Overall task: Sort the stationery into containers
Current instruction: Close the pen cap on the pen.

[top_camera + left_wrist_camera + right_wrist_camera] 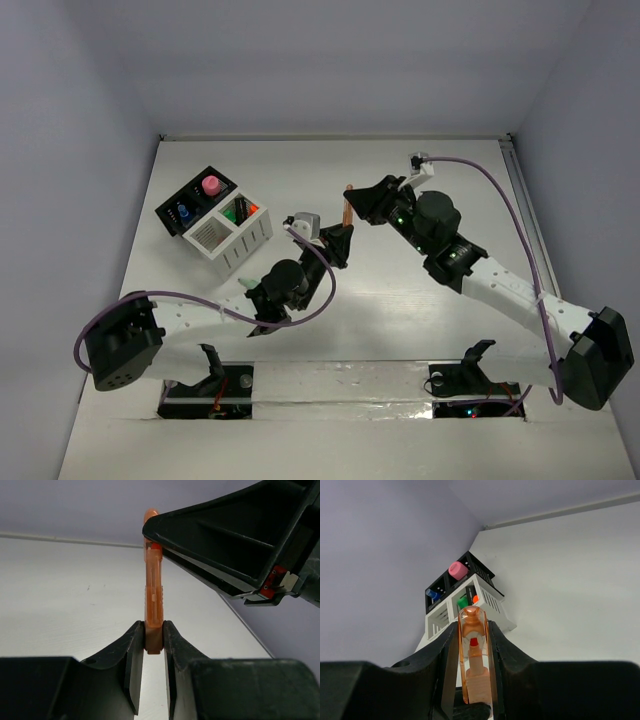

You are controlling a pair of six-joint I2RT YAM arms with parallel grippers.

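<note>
I have my left gripper (153,632) clamped on one end of the orange marker (153,585), and my right gripper (473,630) is pinching its other end.

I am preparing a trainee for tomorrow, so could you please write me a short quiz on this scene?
1. True or false: the left gripper and the right gripper both grip the orange pen.
2. The biggest cap in the black box is: A pink, B yellow, C white.
3. Which box holds the green pen?
Key: 1 true; 2 A, the pink cap; 3 the white box.
</note>
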